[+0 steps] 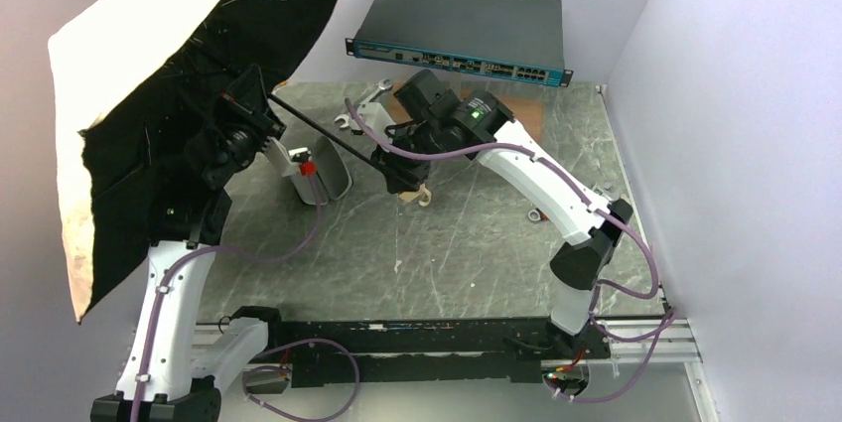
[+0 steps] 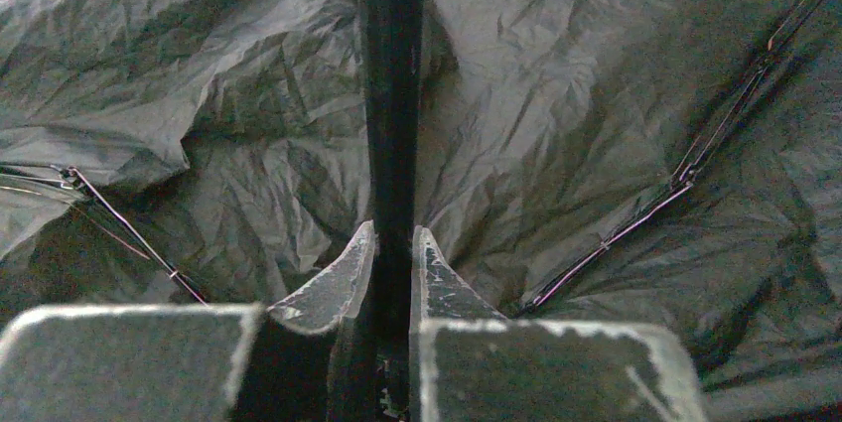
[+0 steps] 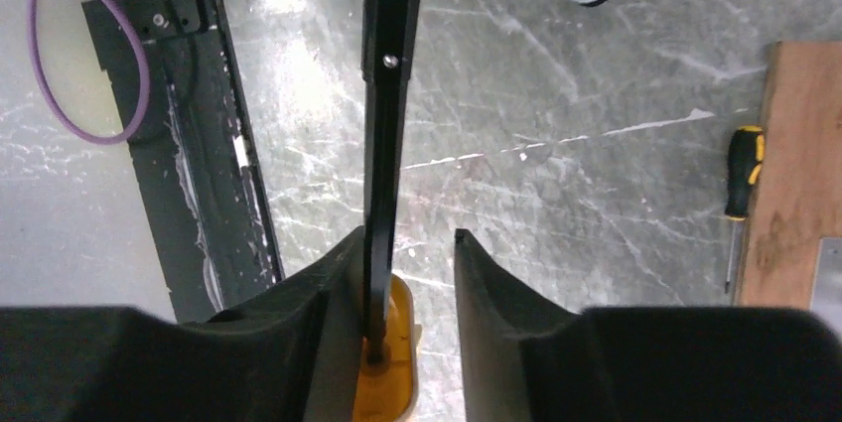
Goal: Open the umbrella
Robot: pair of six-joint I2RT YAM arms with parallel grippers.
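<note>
Grey veined stone covers the table (image 1: 467,243), with pale walls closing it in on three sides.

The umbrella (image 1: 149,94) is open. Its canopy fills the upper left of the overhead frame, tilted on edge, with cream fabric along the outer rim and black lining facing the arms. Its thin black shaft (image 1: 328,131) slants down from the canopy toward the middle of the frame, raised off the table.

In the left wrist view the crumpled lining (image 2: 199,65) fills the background, with thin metal ribs (image 2: 695,159) crossing it. The left gripper (image 2: 395,238) is pinched on the shaft close to the canopy, with both fingertips pressed against the rod.

The right gripper (image 3: 407,235) sits at the shaft's lower end with its jaws spread. The shaft lies against the finger on the left of that frame, and a clear gap separates it from the other finger. An amber piece (image 3: 382,382) shows below the fingers, where the shaft ends.

Just below the shaft in the overhead view is a grey bin (image 1: 323,174), lying tilted. One wrench rests near the middle top of the table. A dark network switch (image 1: 462,30) lies along the far edge. At the right edge of the right wrist view, a yellow-and-black screwdriver (image 3: 742,169) lies just beside a wooden board (image 3: 799,164).
</note>
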